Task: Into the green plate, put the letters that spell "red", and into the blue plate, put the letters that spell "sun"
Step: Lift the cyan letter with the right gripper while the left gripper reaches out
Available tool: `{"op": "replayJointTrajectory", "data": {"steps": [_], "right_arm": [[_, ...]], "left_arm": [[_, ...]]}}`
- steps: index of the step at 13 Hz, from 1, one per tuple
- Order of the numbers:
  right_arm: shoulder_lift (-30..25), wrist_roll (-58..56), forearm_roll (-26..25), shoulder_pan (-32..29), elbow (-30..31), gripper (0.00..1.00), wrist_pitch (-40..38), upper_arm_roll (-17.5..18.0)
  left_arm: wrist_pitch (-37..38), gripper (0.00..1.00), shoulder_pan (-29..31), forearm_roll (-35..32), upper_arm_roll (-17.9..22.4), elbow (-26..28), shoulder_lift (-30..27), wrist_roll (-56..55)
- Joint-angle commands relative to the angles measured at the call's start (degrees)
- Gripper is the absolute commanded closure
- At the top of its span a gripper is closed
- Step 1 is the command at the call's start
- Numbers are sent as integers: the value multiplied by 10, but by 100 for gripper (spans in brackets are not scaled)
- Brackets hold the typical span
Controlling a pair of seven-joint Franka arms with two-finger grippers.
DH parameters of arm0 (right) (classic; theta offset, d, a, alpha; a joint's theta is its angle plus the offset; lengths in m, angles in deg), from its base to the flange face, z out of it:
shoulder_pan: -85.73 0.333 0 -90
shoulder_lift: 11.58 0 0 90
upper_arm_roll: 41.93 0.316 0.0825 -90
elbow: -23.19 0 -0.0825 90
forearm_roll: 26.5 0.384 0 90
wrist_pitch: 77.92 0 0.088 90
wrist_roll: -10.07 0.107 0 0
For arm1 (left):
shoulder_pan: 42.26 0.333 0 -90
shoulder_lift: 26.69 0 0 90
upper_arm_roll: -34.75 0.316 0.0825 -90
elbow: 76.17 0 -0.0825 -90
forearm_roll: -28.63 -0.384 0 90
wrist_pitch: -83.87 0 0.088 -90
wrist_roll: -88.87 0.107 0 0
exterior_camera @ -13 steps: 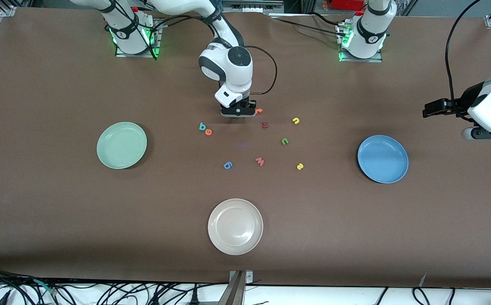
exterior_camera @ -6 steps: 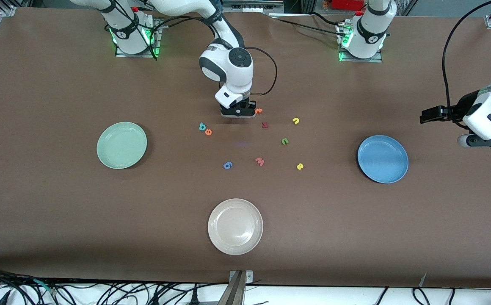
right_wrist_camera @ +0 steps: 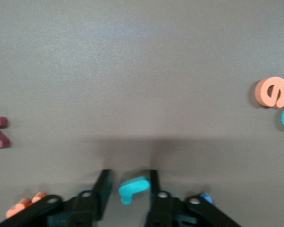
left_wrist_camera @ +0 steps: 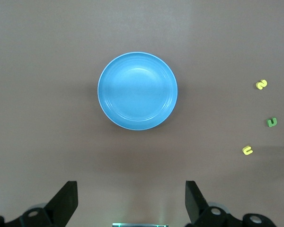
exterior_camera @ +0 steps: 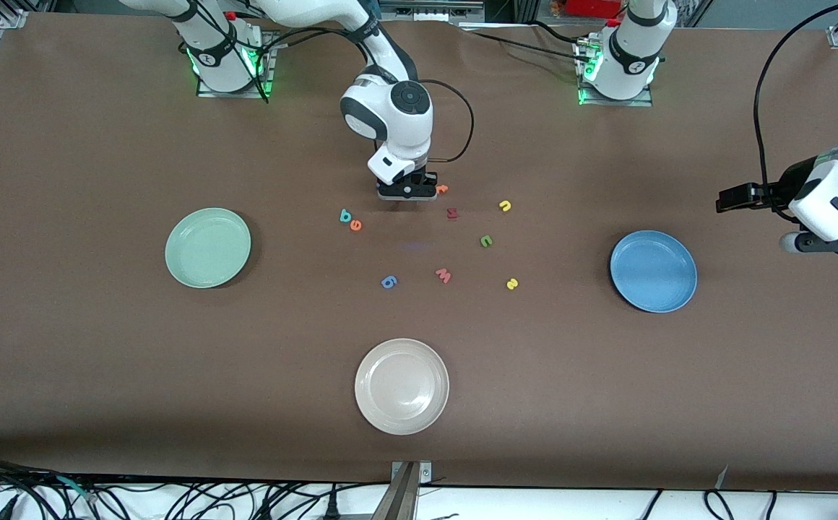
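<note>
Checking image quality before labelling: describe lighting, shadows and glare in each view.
Front view: even light, soft glare on the round cream-white plate. Left wrist view: sharp, faint sheen on the round blue plate. Right wrist view: dark shadow on the table ahead of the right gripper, around the small teal foam letter.

Arms: pose and state

Right gripper point(exterior_camera: 407, 195) was low at the table, pointing down, fingers point(right_wrist_camera: 103, 189) closed narrowly on the teal r point(right_wrist_camera: 133, 187). Left gripper point(left_wrist_camera: 131, 201) waited raised at its own end of the table, fingers spread wide, holding nothing.
</note>
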Motion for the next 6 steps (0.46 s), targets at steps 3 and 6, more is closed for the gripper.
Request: {"op": "replayJointTrajectory", "data": {"steps": [3, 6], "right_arm": [[10, -5, -4, 0, -6, 87, -10, 0], [-12, -4, -3, -5, -14, 87, -55, -3]], "left_arm": [[-26, 0, -8, -18, -3, 2, 0, 4], [-51, 0, -39, -18, -3, 0, 22, -18]]}}
